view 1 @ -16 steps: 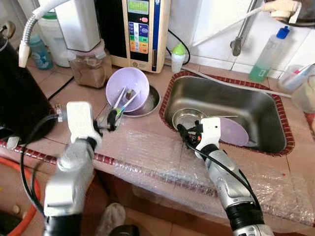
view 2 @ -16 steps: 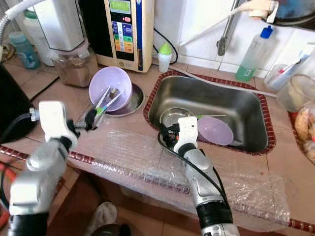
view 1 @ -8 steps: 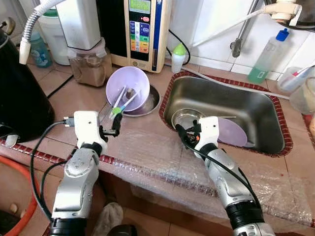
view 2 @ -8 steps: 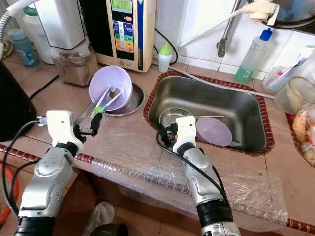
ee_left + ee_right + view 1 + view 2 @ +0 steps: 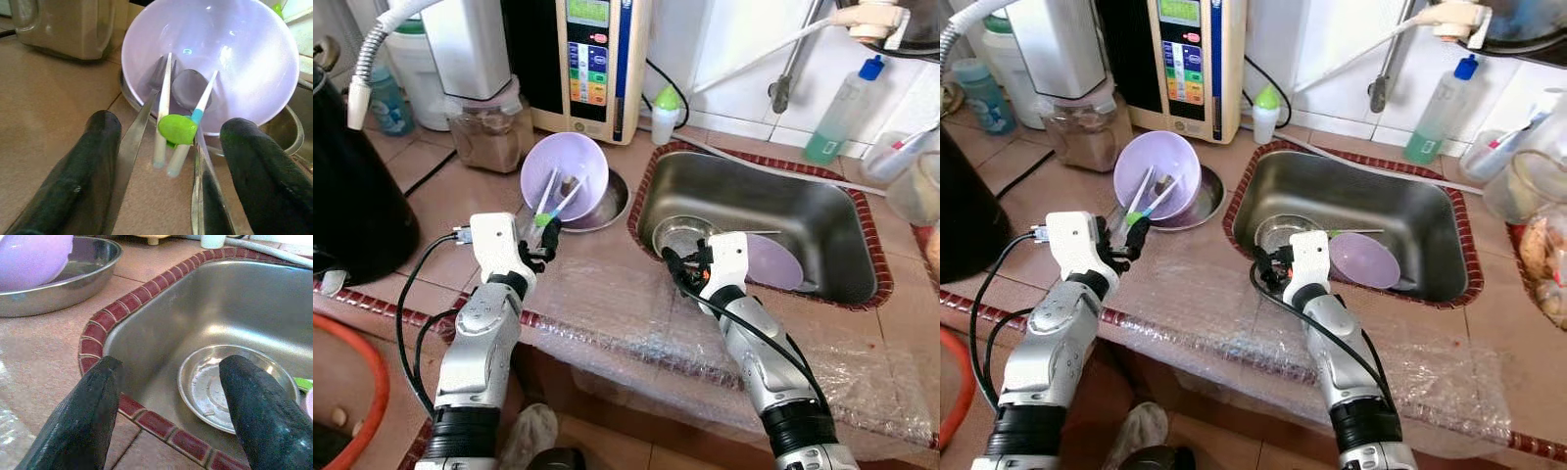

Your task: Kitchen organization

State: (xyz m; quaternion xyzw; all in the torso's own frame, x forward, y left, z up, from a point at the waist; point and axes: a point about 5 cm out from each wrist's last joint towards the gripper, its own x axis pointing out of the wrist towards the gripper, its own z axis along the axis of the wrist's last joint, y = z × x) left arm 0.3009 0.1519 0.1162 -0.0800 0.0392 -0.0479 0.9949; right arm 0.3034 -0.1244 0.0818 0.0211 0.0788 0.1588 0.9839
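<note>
left tool [image 5: 166, 161] open, level, facing purple bowl [image 5: 215, 58] | right tool [image 5: 171, 416] open, empty, over sink [image 5: 205, 308] rim

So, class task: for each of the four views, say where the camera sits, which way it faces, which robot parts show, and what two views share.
Left eye view: on the head, looking down at counter and sink; both silver arms show.
Right eye view: beside it, same scene.
Left wrist view: on the left wrist, looking along the open left gripper at the lilac bowl holding utensils.
Right wrist view: on the right wrist, looking along the open right gripper over the sink edge at a steel plate.
Shared: the lilac bowl appears in all four views.
</note>
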